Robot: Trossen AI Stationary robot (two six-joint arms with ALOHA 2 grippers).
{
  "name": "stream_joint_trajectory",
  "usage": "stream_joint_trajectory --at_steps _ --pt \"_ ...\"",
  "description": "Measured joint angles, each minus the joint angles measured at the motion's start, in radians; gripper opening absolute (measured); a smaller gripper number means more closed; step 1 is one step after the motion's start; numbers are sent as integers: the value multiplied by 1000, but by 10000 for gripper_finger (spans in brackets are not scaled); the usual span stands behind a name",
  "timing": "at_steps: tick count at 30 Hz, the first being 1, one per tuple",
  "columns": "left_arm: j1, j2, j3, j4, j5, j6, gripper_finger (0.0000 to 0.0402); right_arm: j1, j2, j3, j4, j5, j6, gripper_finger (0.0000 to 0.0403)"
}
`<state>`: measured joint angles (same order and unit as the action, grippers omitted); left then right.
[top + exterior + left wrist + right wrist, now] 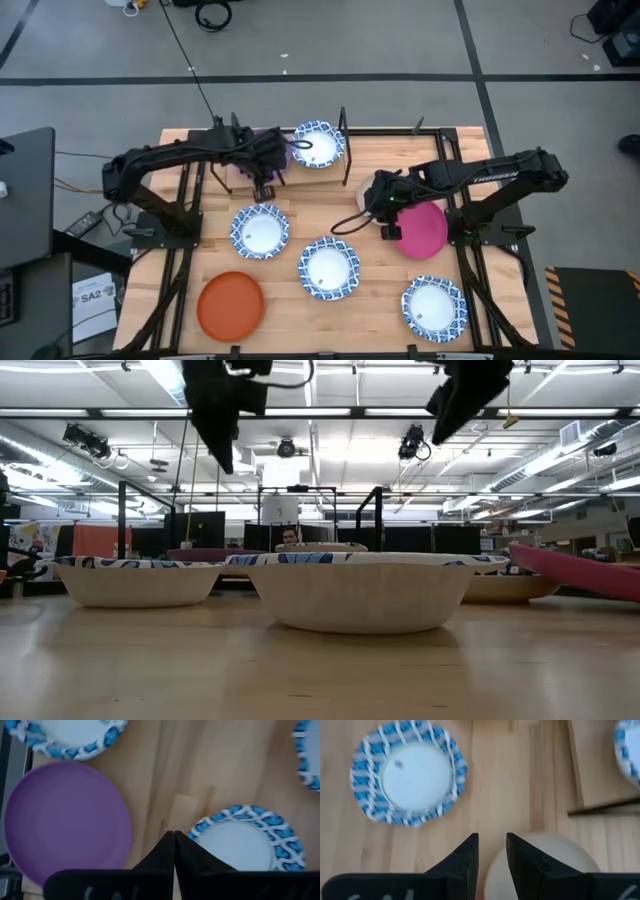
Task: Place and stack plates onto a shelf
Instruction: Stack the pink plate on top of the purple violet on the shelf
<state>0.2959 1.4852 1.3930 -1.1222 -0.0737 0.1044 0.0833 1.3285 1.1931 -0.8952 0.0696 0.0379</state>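
Hovering above the beige plate (540, 865), the right gripper (492, 851) is slightly open and holds nothing; the left gripper (174, 847), closed and empty, hangs beside the purple plate (67, 817).

- The high view is evenly and softly lit; the arms throw only faint shadows onto the table (300, 320).
- In the low view, long ceiling lights (330, 455) glare bright white, and both arms show against them as black silhouettes.
- The nearest plate (360, 592) there is shaded on its near wall, and the table top in front of it is soft and out of focus.
- The left wrist view is blurred throughout; the purple plate (67, 820) has fuzzy edges.
- The right wrist view shows motion smear on the patterned plate (409, 779).
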Motion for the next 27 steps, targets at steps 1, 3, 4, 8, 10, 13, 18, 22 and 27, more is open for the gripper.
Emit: stream_joint_trajectory --at_steps 1,3,4,8,10,13,18,22,27 --pt "-11 -5 0 -1 2 -15 9 -6 0 0 -29 2 -4 105" --pt "-33 -10 0 0 2 -35 9 -19 0 0 -90 25 -7 105" --pt "-43 -10 0 0 1 -41 9 -27 0 0 -118 42 -8 105" --pt "-75 -8 0 0 0 -41 9 -65 0 0 -194 98 -15 105" --pt "-85 -6 -1 0 1 -41 9 -88 0 0 -219 98 -27 105" --pt "-94 -6 -1 1 0 -42 9 -121 0 0 -261 91 -62 105" --pt "-94 -6 -1 1 0 -41 9 -174 0 0 -321 91 -92 105" --pt "-94 -6 -1 1 0 -42 9 -209 0 0 -349 69 -91 105" --pt "-94 -6 -1 1 0 -42 9 -238 0 0 -350 68 -92 105"
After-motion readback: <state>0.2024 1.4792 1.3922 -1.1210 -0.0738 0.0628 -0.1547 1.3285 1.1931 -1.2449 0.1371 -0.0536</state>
